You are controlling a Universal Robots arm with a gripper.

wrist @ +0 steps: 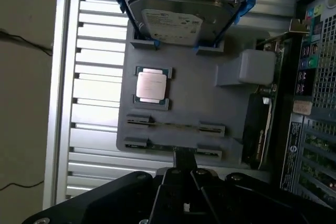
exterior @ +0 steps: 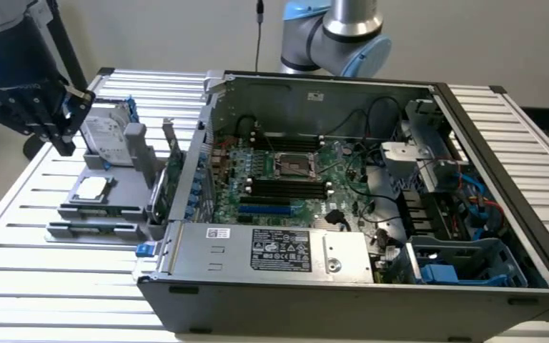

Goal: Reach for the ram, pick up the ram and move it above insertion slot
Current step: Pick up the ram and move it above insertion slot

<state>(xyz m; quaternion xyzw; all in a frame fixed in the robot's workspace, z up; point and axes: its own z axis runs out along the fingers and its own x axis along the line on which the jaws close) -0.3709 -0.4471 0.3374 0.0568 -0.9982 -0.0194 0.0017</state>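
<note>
- Ram (wrist: 176, 125): in the wrist view we see it edge-on, a thin strip in a holder (wrist: 210, 103) slot, just beside the CPU (wrist: 151, 85).
- In the exterior view we can't make it out.
- Gripper (wrist: 185, 157) above the holder's near edge, fingers look closed together, holding nothing.
- In the exterior view the gripper (exterior: 65, 148) hangs by the drive (exterior: 103, 136), to the left of the case (exterior: 351, 286).

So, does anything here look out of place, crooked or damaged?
Nothing stands out. The hard drive, the processor and the ram each sit in their seat on the grey holder, and the open computer case shows no damage.
</note>
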